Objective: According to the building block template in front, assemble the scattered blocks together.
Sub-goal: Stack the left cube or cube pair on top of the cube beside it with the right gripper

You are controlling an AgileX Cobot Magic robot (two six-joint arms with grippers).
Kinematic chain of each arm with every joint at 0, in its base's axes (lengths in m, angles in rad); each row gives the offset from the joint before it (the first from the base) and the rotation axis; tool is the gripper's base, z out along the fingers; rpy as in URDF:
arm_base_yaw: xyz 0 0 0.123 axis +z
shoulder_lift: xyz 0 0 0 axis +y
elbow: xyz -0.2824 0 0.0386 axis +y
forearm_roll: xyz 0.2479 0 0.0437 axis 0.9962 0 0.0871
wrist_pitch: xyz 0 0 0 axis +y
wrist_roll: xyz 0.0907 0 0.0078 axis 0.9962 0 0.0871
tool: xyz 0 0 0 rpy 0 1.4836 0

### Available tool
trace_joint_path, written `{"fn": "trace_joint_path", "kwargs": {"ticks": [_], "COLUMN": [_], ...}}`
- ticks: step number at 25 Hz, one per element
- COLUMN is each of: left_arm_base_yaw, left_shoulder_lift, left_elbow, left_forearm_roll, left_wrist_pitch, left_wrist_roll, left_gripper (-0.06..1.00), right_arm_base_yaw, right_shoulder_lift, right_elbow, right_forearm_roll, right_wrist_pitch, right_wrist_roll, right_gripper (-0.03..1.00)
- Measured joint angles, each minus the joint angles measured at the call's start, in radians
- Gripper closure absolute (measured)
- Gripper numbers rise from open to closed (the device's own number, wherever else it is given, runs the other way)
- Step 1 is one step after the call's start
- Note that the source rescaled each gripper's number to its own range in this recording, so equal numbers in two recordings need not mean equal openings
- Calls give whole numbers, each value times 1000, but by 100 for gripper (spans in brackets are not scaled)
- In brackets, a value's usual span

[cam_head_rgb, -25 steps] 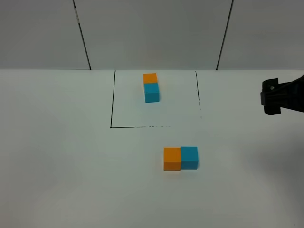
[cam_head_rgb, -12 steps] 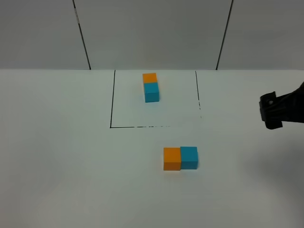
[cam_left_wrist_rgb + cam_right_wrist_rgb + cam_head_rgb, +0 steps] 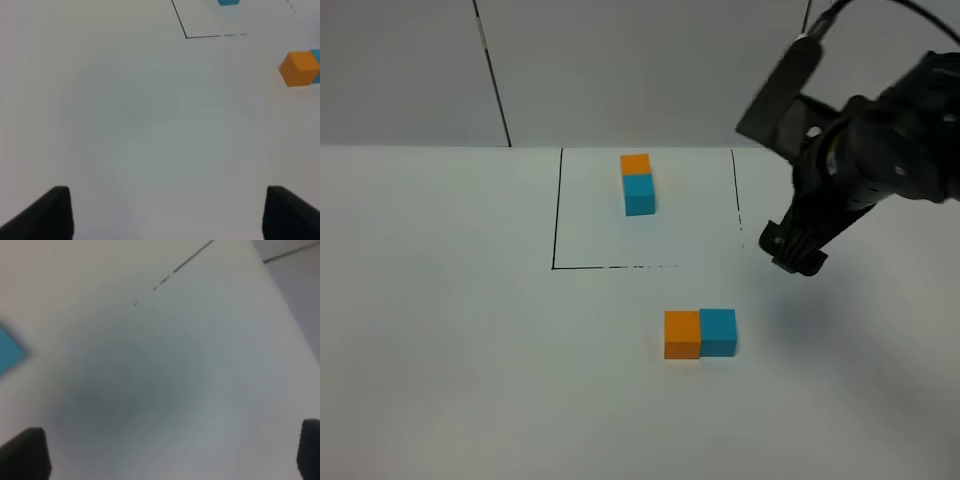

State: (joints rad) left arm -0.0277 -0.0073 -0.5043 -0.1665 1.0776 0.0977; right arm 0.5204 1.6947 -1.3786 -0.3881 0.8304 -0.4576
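The building block template [image 3: 638, 183], a small orange cube joined to a cyan one, lies inside the black-outlined square at the back. The scattered blocks sit side by side and touching nearer the front: an orange cube [image 3: 682, 334] on the left and a cyan cube [image 3: 718, 331] on the right. My right gripper [image 3: 795, 252] hangs above the table, up and to the right of the cyan cube. In the blurred right wrist view it [image 3: 167, 452] is open and empty, with the cyan cube [image 3: 10, 356] at the edge. My left gripper [image 3: 170, 215] is open over bare table, far from the orange cube [image 3: 300, 68].
A thin black square outline [image 3: 556, 266] marks the template area on the white table [image 3: 470, 350]. Grey wall panels rise behind the table's far edge. The left arm does not show in the exterior high view.
The right arm has swung in from the right edge toward the middle and now hangs near the square's right corner. Both block pairs have stayed put.
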Motion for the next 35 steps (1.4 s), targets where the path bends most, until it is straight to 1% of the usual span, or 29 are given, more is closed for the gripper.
{"fn": "trace_joint_path", "kwargs": {"ticks": [2, 4, 9, 17, 20, 23, 27, 31, 35], "left_arm_base_yaw": [0, 0, 0, 0, 0, 0, 0, 0, 0], "left_shoulder_lift": [0, 0, 0, 0, 0, 0, 0, 0, 0], "left_elbow": [0, 0, 0, 0, 0, 0, 0, 0, 0], "left_forearm_roll": [0, 0, 0, 0, 0, 0, 0, 0, 0], "left_wrist_pitch": [0, 0, 0, 0, 0, 0, 0, 0, 0], "left_wrist_roll": [0, 0, 0, 0, 0, 0, 0, 0, 0], "left_gripper": [21, 21, 21, 21, 21, 21, 21, 21, 21], "right_arm_base_yaw": [10, 11, 11, 11, 11, 13, 27, 44, 65], "right_shoulder_lift": [82, 153, 256, 289, 291, 298, 322, 357, 401], "right_elbow": [-58, -90, -100, -102, -102, -102, -102, -104, -104], "right_forearm_roll": [2, 19, 33, 41, 89, 161, 203, 209, 210], "right_wrist_pitch": [46, 70, 86, 89, 89, 89, 74, 64, 35], "right_wrist_roll": [-68, -118, -172, -218, -263, -328, -391, -448, -483], "right_gripper": [-2, -2, -2, -2, -1, -1, -1, 0, 1]}}
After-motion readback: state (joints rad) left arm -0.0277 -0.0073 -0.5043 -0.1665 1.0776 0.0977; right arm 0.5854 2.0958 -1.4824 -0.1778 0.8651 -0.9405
